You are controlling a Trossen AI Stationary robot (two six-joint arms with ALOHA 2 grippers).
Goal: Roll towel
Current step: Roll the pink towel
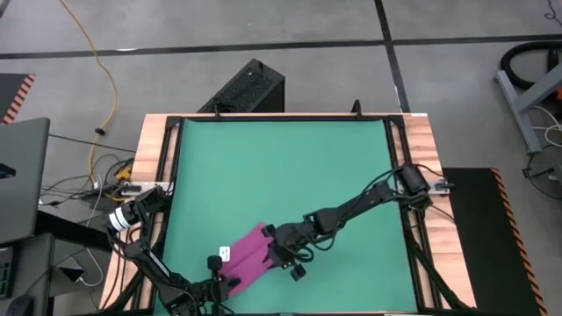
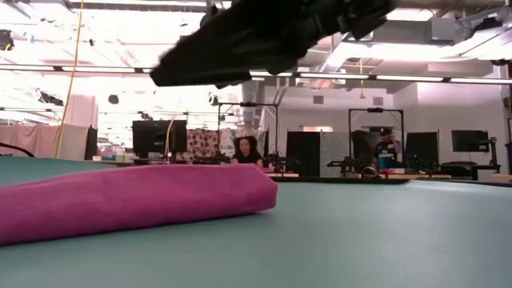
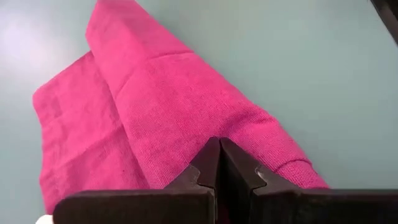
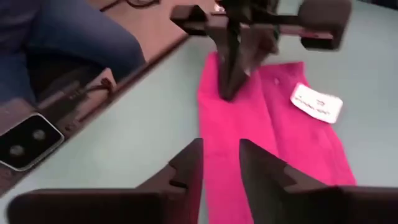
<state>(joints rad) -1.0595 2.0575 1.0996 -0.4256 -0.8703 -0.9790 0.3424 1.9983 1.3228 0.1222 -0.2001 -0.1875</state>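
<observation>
High view: towel (image 1: 248, 259) lies near the front edge of the green mat (image 1: 290, 167), left of centre, folded or partly rolled into a narrow strip running diagonally.
Towel tag: white tag (image 1: 224, 254) sits on top at the strip's left side, showing on a flatter layer, so the roll looks unfinished.
Left gripper: left gripper (image 3: 219, 163) fingers together, tips pressed down on the towel's near end; whether any cloth is pinched between them, cannot tell.
Right gripper: right gripper (image 4: 221, 163) at the strip's other end, fingers a little apart, nothing between them, well above the fabric.
Low view: towel (image 2: 136, 198) reads as a low, rounded bundle lying on the mat.
Progress: judged partway. One long fold or roll formed beside a flat flap.
Left to do: roll in the rest, tidy the ends.
</observation>
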